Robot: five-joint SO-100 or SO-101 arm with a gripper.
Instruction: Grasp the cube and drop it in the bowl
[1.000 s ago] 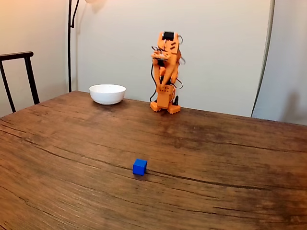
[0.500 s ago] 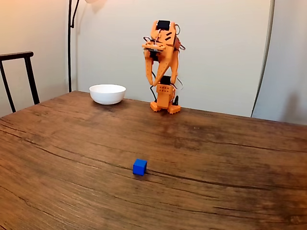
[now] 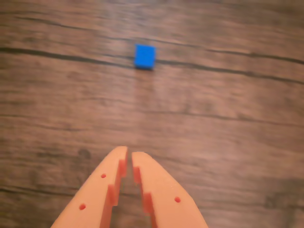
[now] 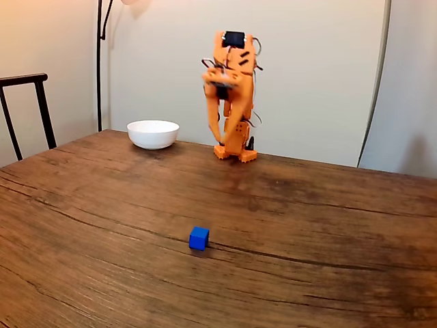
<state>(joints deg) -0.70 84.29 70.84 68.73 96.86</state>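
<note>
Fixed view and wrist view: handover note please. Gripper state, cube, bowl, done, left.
Gripper: fingers nearly together, holding nothing, above bare wood in the wrist view; the arm is raised near its base at the far edge of the table.
Cube: on the table, out in the open toward the near side, well ahead of the fingers in the wrist view.
Bowl: far edge of the table, left of the arm base in the fixed view.
Done: nothing grasped yet.
Left: reach to the cube, open, grasp, carry, drop in the bowl.

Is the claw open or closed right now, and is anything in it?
Closed and empty. In the wrist view the claw's two orange fingertips nearly touch with nothing between them, while the cube sits apart on the table ahead.
</note>
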